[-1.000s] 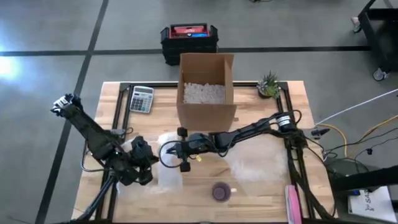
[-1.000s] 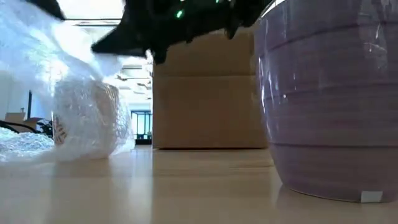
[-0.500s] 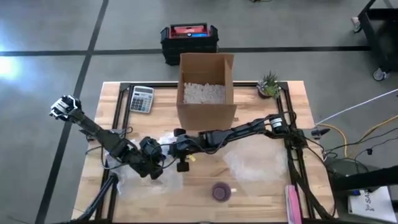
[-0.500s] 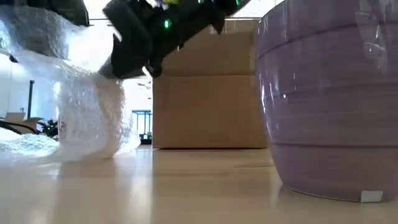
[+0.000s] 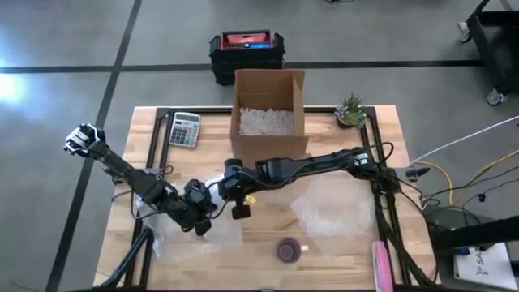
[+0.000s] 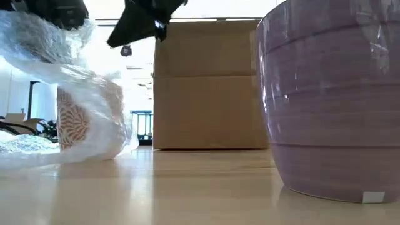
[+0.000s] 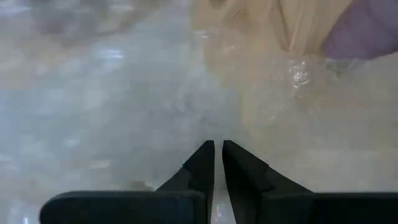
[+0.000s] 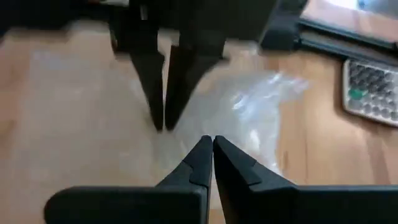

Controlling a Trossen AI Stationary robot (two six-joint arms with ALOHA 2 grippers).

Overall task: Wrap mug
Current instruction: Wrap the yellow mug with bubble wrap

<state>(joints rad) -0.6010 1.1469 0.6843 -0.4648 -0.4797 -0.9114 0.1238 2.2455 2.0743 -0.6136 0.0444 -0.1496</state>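
Seen from above: left arm folded low across the left half of the tabletop (image 5: 324, 243), elbow raised past the table's left edge, its left end effector (image 5: 200, 221) down on a sheet of bubble wrap (image 5: 174, 231). From the left wrist, fingers (image 7: 202, 165) pressed almost together with only a slit between them, tips against the clear film; whether any film is pinched there cannot be told.

Right arm stretched nearly straight from the right side toward the middle, passing just in front of the cardboard box (image 5: 270, 118), the right end effector (image 5: 237, 197) just beside the left one. From the right wrist, its fingers (image 8: 199, 163) closed tip to tip, nothing visibly between them, pointing down at the wrap, the left arm's fingers close ahead.

At tabletop level: patterned mug (image 6: 87, 122) standing upright at left, draped in bubble wrap, box behind it. Purple cup (image 5: 288, 249) standing apart near the front edge. Second sheet of wrap (image 5: 336, 212) lying on the right half. Calculator (image 5: 184, 129) and small plant (image 5: 351, 109) at the back corners.
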